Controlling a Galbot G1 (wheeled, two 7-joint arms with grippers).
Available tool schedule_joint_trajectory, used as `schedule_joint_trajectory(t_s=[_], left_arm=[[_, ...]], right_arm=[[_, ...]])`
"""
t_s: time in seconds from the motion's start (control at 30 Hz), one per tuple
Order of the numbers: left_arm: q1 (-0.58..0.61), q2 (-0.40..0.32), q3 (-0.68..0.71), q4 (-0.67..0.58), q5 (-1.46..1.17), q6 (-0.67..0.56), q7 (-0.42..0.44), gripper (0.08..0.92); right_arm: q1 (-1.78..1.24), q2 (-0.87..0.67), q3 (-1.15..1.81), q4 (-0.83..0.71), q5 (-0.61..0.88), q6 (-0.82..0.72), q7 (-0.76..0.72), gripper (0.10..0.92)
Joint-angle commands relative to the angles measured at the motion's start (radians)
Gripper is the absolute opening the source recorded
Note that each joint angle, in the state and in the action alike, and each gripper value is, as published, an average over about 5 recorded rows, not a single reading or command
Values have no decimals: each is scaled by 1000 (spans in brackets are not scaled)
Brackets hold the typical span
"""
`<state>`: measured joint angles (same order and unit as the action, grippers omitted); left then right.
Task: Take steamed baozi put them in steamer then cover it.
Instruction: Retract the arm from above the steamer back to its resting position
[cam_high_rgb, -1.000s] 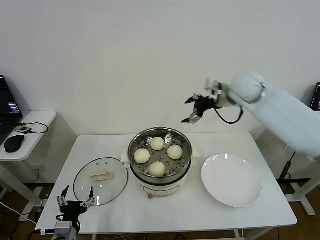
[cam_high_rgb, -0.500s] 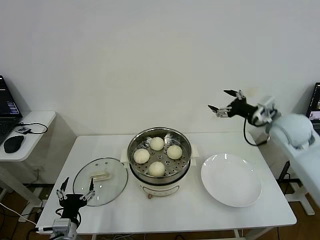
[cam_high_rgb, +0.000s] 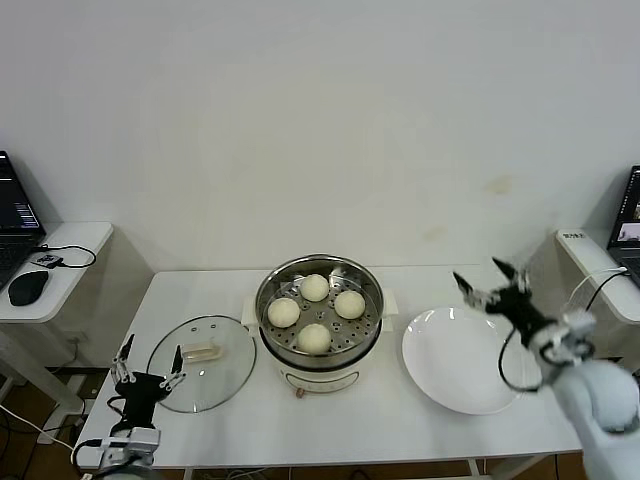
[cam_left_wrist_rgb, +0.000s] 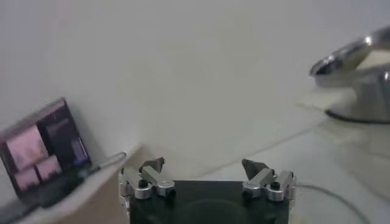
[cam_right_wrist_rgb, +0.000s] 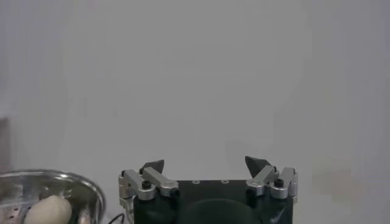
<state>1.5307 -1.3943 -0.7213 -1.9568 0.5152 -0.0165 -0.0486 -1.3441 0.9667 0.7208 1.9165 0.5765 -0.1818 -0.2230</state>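
Four baozi (cam_high_rgb: 314, 312) sat in one steamer (cam_high_rgb: 319, 318), at the centre of the head view. They lay on the perforated tray, one toward the back, one toward the front, one on each side. All four were cream-white and round, close together but not stacked. The steamer was uncovered and stood on a white bench (cam_high_rgb: 350, 420).

One cover (cam_high_rgb: 201, 362), clear glass with a cream bar handle, lay flat on the bench at lower left of the frame. Its rim came just beside the steamer's base. One white plate (cam_high_rgb: 463, 358) lay flat at lower right, bare, near the steamer's other side.

My left gripper (cam_high_rgb: 146, 372) hung at the lower left corner of the frame, over the front left edge of the bench and just beside the cover's near rim. Its fingers stood apart with nothing between them. In the left wrist view, this gripper (cam_left_wrist_rgb: 203, 165) showed the same wide gap.

My right gripper (cam_high_rgb: 492, 279) was at right of the frame, above the plate's far right rim, fingers spread and holding nothing. The right wrist view showed it (cam_right_wrist_rgb: 207, 164) open too, with the steamer's rim (cam_right_wrist_rgb: 46, 178) at lower left of that frame.

Bare bench ran along the front edge, below the steamer and plate. A side desk (cam_high_rgb: 55, 268) with a laptop (cam_high_rgb: 17, 222) and one mouse (cam_high_rgb: 28, 287) stood at far left.
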Motion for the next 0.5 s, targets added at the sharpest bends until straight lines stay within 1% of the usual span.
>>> schedule_joint_trajectory(t_s=[0.03,0.13,0.3,0.5], left_arm=[[-58,70,51,135,505,-121,-76,823],[-60,90,95,179,608,-77,-123,823],[-72,97,141,241,768,30,-116,823],[-118,93,155,291,806,99,-104,823]], right_arm=[[-341,186,165,54,-46,86,-17,823],[-329,193,168,57,-51,80,-17,823],[-307,198,164,62,-65,71,-13,823],[-304,211,167,60,-75,76,-14,823]])
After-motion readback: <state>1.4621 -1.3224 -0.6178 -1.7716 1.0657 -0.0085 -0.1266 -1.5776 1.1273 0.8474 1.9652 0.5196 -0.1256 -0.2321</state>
